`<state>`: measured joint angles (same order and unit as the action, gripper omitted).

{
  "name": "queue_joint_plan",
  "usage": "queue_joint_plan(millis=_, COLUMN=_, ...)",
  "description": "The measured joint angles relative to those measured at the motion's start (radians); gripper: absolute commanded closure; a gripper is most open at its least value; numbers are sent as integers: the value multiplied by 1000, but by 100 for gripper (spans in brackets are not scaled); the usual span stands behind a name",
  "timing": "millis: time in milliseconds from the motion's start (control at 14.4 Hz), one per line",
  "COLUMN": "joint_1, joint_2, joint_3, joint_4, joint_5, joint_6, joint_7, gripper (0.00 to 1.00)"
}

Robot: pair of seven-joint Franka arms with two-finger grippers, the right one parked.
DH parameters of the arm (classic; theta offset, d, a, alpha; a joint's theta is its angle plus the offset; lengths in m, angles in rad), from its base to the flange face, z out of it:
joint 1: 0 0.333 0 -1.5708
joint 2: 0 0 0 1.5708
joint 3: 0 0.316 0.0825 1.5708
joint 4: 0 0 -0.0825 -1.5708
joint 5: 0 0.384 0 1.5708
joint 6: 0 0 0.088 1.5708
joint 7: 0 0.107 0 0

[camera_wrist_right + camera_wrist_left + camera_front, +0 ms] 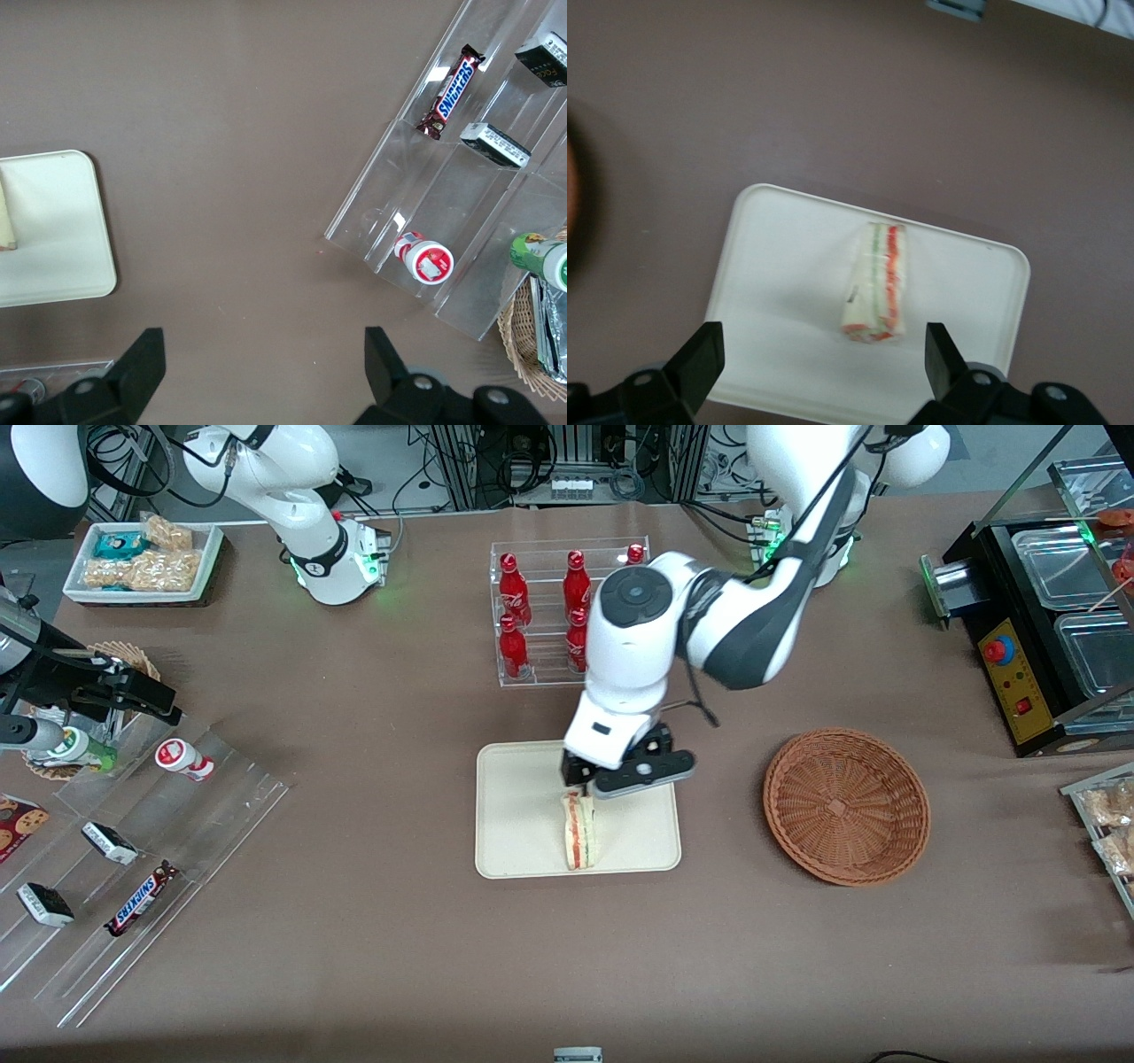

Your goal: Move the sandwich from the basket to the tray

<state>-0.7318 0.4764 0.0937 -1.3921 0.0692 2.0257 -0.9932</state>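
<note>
Left wrist view: sandwich [877,285] lying on tray [788,266], untouched, between and below wide-apart fingers [700,359] of end effector [824,354]. Basket [846,806] beside tray, empty.

This is looking like a robotics lab staging a snack shop: acrylic racks [133,850] (holding snack bars), cola bottles [514,593], cables lying around.
</note>
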Motion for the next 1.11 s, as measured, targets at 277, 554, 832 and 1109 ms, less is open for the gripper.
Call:
queue_joint_plan(millis=277, joint_1=139, joint_2=-85, joint_3=6, joint_4=-84, joint_5=1, joint_6=-74, joint_7=101, gripper=0)
queue_joint_plan(millis=554, joint_1=289, joint_2=-227, joint_3=10, joint_4=-251, joint_5=2, joint_6=-81, joint_7=317, gripper=0)
queue_joint_plan(millis=832, joint_1=419, joint_2=-337, joint_3=11, joint_4=-318, joint_5=1, joint_6=-170, joint_7=538, gripper=0)
queue_joint_plan(millis=1109, joint_1=525, joint_2=-418, joint_3=6, joint_4=-321, joint_5=-7, joint_6=-300, joint_7=749, gripper=0)
